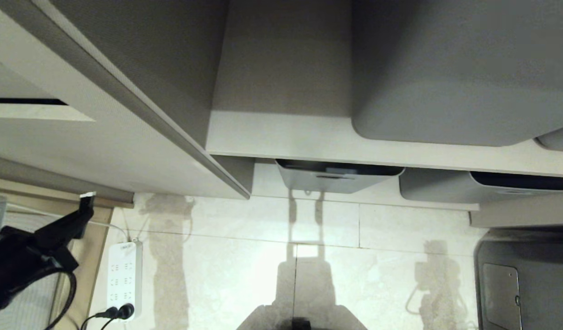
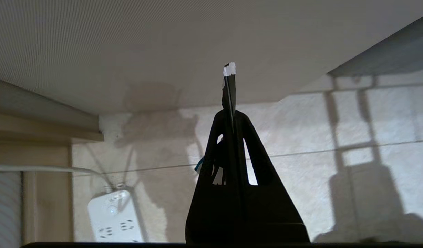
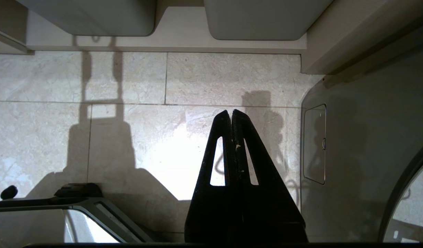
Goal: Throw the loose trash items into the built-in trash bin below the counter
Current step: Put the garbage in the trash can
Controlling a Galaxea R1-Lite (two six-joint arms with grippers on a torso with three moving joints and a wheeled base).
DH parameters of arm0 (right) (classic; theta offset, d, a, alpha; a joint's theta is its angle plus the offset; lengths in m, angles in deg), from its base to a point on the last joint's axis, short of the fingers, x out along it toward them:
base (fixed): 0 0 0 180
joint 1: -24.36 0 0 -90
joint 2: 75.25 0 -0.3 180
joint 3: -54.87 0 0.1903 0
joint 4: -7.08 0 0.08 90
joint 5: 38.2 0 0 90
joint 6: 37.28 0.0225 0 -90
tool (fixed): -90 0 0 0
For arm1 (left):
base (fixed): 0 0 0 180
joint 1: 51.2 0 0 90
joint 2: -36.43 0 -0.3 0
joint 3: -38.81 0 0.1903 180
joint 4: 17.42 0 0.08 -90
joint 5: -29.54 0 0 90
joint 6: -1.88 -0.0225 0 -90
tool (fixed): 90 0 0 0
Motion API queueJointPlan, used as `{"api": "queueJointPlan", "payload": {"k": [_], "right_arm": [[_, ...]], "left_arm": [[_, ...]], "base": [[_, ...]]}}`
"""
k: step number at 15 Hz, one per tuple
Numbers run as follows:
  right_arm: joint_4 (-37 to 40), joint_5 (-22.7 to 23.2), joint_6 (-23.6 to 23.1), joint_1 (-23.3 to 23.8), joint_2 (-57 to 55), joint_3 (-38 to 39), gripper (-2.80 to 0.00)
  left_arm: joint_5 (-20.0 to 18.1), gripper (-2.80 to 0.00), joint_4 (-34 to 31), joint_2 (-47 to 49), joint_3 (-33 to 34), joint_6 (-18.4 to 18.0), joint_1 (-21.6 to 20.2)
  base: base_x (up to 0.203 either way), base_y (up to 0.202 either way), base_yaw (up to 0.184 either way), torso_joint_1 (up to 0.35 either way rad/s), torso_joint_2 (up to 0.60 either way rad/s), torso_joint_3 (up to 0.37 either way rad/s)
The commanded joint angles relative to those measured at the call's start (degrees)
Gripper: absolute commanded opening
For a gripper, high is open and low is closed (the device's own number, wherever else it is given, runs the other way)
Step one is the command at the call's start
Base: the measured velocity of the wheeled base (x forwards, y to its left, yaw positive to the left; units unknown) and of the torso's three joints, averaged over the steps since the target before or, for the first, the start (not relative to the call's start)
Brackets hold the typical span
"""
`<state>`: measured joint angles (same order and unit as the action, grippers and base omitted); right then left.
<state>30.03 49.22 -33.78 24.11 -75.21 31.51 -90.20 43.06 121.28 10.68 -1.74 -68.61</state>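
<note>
Left hand: the left hand (image 2: 231,115), at the lower left of the head view, is clamped on a slim black wrapper with a white end (image 2: 229,86). The wrapper stands up past the fingertips, edge-on to the wrist camera.
Grip: the pinch sits low on the wrapper, so most of its length is free. By my judgement this suits feeding it end-first through an opening.
Second scrap: a small teal-blue fleck shows beside the left fingers (image 2: 259,162). Whether it is the other trash item cannot be told.
Right hand: the right hand (image 3: 231,115) is closed on nothing, pointing nearly level over the pale marble-look floor tiles (image 3: 129,75). It appears parked.
Bin: the beige cabinet panel (image 1: 125,137) runs just above the left hand. No flap or blue sticker shows in any view, so the opening's place cannot be confirmed.
Surface: the stone surface is not in view.
Surroundings: two grey plastic tubs (image 1: 339,176) sit on a low shelf ahead. A white power strip with black plugs (image 1: 124,275) lies on the floor beside the left hand.
Progress: the wrapper is in hand and not yet dropped.
Risk: a thin wrapper may catch on the panel edge.
</note>
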Motion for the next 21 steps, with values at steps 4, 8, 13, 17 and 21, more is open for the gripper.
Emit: {"api": "queueJointPlan", "payload": {"k": [4,8,13,17,21], "right_arm": [[0.0,0.0,-0.1,0.0,0.0,0.1,-2.80],[0.0,-0.1,-0.1,0.0,0.0,0.1,-2.80],[0.0,0.0,-0.1,0.0,0.0,0.1,-2.80],[0.0,-0.1,-0.1,0.0,0.0,0.1,-2.80],[0.0,0.0,-0.1,0.0,0.0,0.1,-2.80]], "left_arm": [[0.2,-2.80,0.5,-6.3,0.3,5.5,0.2],[3.2,-2.80,0.3,-8.1,-2.9,4.3,0.0],[8.0,-2.80,-3.1,-8.7,-4.8,-0.5,0.2],[12.1,-2.80,-3.9,-9.3,-5.8,-4.5,0.3],[12.2,-2.80,-11.5,-13.6,-6.2,-4.7,0.3]], "base": [[0.000,0.000,0.000,0.000,0.00,0.000],[0.000,0.000,0.000,0.000,0.00,0.000],[0.000,0.000,0.000,0.000,0.00,0.000],[0.000,0.000,0.000,0.000,0.00,0.000],[0.000,0.000,0.000,0.000,0.00,0.000]]}}
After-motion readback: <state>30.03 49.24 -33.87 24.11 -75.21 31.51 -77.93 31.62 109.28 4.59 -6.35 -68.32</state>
